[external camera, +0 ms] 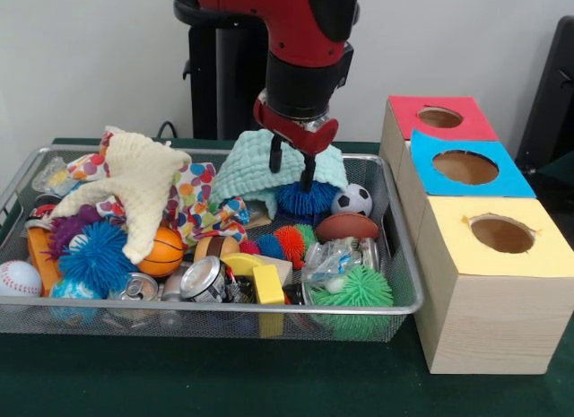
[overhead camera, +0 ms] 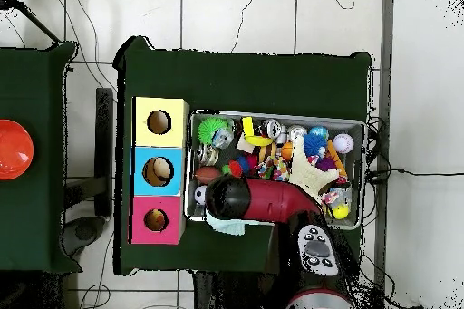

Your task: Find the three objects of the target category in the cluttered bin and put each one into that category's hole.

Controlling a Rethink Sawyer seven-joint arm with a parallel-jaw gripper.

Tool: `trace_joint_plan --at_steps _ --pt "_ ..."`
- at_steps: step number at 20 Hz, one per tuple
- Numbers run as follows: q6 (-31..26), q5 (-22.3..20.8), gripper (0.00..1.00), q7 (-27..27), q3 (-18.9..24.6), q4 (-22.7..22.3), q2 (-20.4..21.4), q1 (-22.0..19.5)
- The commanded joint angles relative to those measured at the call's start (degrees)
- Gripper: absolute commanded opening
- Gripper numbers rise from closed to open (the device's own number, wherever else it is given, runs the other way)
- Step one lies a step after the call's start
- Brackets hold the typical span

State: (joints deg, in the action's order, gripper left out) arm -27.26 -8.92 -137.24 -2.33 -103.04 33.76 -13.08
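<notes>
Directly under end effector point(external camera: 292, 166): blue spiky ball point(external camera: 305, 200), fingers astride

Lab: pedestal-mounted arm point(external camera: 300, 40), floor cables point(overhead camera: 245, 15)

The end effector point(external camera: 292, 166), fingers spread, hangs over the blue spiky ball point(external camera: 305, 200) in the wire bin point(external camera: 405, 256).

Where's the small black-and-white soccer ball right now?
Front view: the small black-and-white soccer ball sits at the wire bin's far right, above the brown football.
</notes>
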Motion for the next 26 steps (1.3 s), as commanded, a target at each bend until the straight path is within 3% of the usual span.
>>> trace_joint_plan --at_steps 1,8,14,15,26 --pt "3.8 -3.8 1.0 2.6 5.3 -0.4 -3.7 -1.5" --pt "4.8 -5.5 1.0 1.9 5.0 0.7 -5.9 -1.9" --pt "3.2 -6.3 1.0 2.0 4.5 -0.8 -3.8 -2.1" --pt "2.8 -7.1 0.0 2.5 4.5 -0.6 -3.6 -2.2" --pt "-4.1 -6.3 0.0 6.7 6.6 -1.7 2.8 -6.0"
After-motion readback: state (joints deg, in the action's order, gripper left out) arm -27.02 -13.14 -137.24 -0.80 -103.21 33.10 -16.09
